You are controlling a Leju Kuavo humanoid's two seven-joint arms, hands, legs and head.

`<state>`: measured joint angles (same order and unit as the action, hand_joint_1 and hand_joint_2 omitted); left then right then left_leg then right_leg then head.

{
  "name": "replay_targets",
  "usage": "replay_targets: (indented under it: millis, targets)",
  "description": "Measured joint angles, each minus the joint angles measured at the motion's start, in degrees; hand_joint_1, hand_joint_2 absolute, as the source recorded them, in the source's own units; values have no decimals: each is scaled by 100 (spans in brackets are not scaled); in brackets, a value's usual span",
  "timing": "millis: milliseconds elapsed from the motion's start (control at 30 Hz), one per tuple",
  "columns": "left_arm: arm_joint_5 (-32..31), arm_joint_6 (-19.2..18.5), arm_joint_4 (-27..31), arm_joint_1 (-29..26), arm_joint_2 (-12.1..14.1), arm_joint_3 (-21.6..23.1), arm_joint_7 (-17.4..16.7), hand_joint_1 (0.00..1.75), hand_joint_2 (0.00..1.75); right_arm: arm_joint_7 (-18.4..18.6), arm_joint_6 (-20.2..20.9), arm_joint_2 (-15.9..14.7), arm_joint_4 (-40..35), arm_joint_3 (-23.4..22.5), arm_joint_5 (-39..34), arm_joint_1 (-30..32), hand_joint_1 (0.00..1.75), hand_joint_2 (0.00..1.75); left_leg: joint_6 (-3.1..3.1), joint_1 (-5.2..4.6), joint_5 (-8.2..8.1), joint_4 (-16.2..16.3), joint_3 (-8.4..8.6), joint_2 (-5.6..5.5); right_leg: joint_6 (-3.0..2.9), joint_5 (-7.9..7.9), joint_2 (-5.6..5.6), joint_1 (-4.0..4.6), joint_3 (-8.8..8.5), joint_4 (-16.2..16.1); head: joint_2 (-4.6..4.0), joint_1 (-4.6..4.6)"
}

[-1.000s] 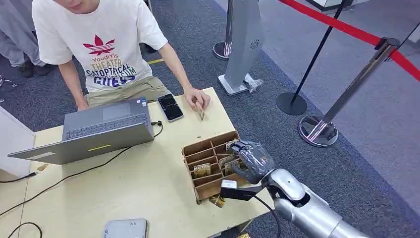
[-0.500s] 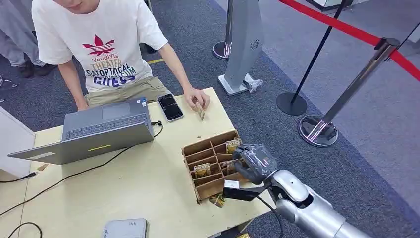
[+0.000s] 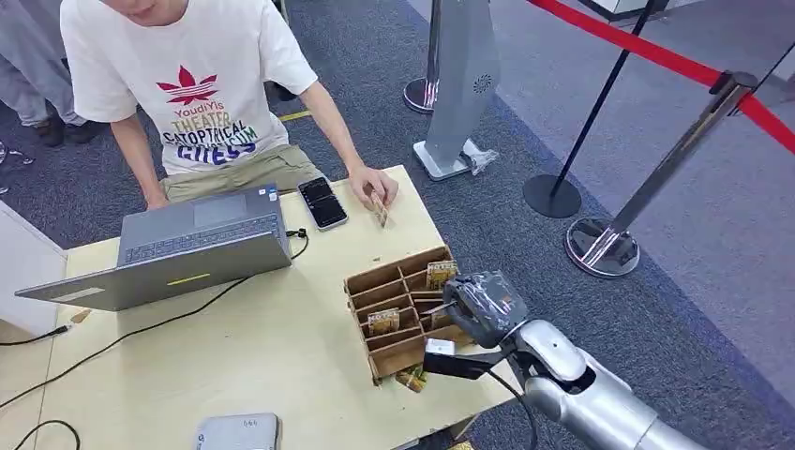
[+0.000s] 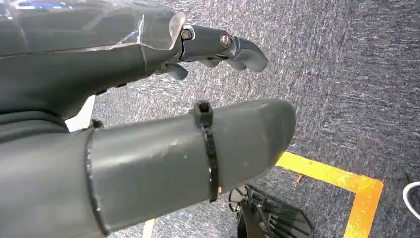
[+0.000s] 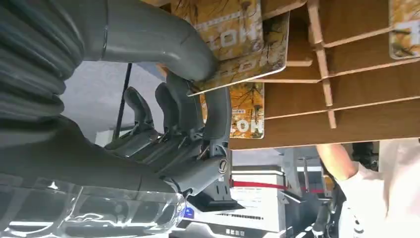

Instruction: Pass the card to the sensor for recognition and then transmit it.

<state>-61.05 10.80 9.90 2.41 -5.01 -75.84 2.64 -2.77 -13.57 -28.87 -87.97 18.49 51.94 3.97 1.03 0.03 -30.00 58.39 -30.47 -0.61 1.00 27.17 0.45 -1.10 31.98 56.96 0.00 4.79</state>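
Fingers [image 5: 218,106] of the right hand [image 3: 481,305] pinch a card [image 5: 247,59] above the divided box [image 3: 398,309]; sensor pass and handover remain.

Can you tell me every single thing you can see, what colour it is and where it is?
table: one, pale wood, in front of the robot
card box: one, brown, divided into compartments, near the table's right edge
cards: several, yellow-brown, standing in the compartments
held card: one, yellow-brown, pinched at the box
laptop: one, grey, open on the table's left part
phone: one, black, beside the laptop
grey device: one, at the table's near edge
barrier posts: silver and black with red rope, on the grey carpet
person: one, white T-shirt, seated across the table, holding a card
right hand: grey, over the box, pinching the held card
left hand: grey, above carpet, holding nothing
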Motion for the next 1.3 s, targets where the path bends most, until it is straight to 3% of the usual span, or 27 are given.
replay_targets:
  millis: [300, 533, 633, 1000, 1300]
  targets:
    - [-53, -35, 0, 5, 18, 0, -70, 0, 0, -155, 263, -35, -59, -35, -326, -97, 143, 175, 0, 0, 0, 0, 0, 0, 0, 0, 0, 0, 0, 0, 0, 0]
    - [-83, -33, 0, 23, 33, 0, -109, 0, 0, -431, 787, -40, -111, -39, -1050, -396, 150, 175, 0, 0, 1, 0, 0, 0, 0, -1, 1, 0, 0, 1, 0, 0]
    - [-122, -37, 0, 43, 33, 0, -98, 0, 0, -487, 970, -64, -142, -55, -1335, -516, 145, 175, 0, 0, 1, 0, 1, 0, 0, -1, 0, 0, 0, 1, 0, 0]
    - [-194, -74, 0, 72, 28, 2, 4, 0, 0, -697, 1281, -92, -299, -339, -2107, -599, 152, 175, 0, 0, 0, 0, -2, 0, 0, -1, 0, 0, 0, 1, 0, 2]
    - [-238, -57, 0, 95, -11, 7, 4, 0, 0, -957, 1558, -92, -265, -466, -2356, -1065, 154, 175, 2, 0, 2, 1, -1, 1, 0, -3, 0, 0, -1, 2, 0, 0]
